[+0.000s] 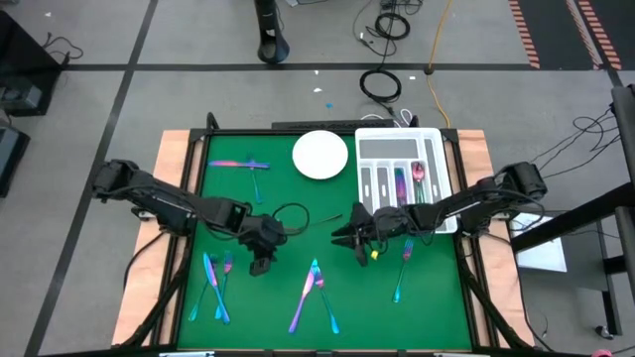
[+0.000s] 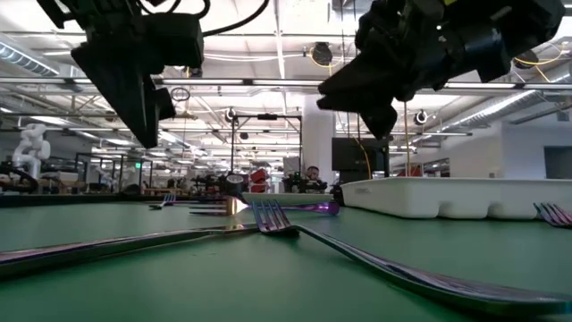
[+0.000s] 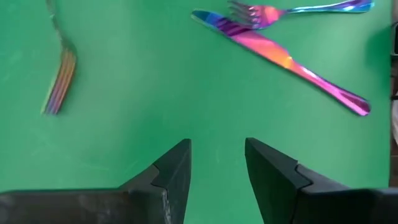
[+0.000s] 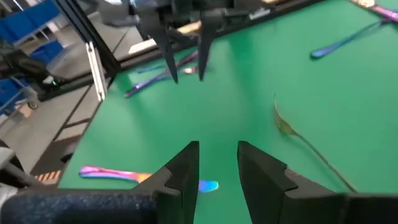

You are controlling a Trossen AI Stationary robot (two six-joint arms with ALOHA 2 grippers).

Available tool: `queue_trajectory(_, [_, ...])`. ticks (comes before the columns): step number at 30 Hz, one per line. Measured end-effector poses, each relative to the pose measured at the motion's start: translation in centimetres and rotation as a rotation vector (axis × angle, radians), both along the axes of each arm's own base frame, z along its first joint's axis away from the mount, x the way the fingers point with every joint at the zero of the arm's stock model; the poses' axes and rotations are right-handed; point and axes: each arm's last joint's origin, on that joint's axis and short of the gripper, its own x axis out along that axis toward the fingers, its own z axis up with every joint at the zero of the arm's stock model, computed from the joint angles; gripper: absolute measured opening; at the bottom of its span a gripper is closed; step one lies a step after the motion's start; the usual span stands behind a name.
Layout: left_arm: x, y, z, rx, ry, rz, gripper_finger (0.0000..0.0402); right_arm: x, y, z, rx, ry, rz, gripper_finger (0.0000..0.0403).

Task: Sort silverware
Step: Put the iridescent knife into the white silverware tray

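Iridescent silverware lies flat in groups on the green mat (image 1: 298,198): a pair at the far left (image 1: 240,165), several pieces at the near left (image 1: 214,288), a knife and forks near the middle (image 1: 314,291), and a fork (image 1: 402,268) at the right. A few pieces lie in the white slotted tray (image 1: 382,149). My left gripper (image 1: 260,262) hangs open above bare mat, with a knife (image 3: 280,57) and forks (image 3: 59,78) beyond its tips. My right gripper (image 1: 357,246) is open too, tilted toward the left, above the mat by a fork (image 4: 305,142).
A round white plate (image 1: 319,155) sits at the far middle, left of the tray. My right gripper points toward my left one across a fork on the mat at the table's middle; my left gripper (image 4: 183,59) shows in the right wrist view. A dark cable loops above the mat (image 1: 290,212).
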Motion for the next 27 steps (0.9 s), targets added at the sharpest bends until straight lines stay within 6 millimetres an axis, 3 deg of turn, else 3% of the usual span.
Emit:
queue_trajectory(7, [-0.1,-1.1,0.1,-0.057,0.008,0.058,0.0153,0.1,0.2,0.0,-0.023,-0.018,0.016,0.0100])
queue_trajectory(14, [0.9,-4.1,-0.7,-0.218,0.015,0.186,0.0153,0.0,0.6,0.0,-0.020,-0.012,0.027,0.0100])
queue_trajectory(20, [0.3,-6.4,-0.9,-0.263,0.104,0.285,0.0153,-0.5,2.3,-0.2,-0.035,0.010,0.093,0.0100])
queue_trajectory(27, [0.8,-9.4,-0.3,-0.272,0.040,0.415,0.0153,-1.1,4.2,-0.2,-0.034,0.006,0.161,0.0100])
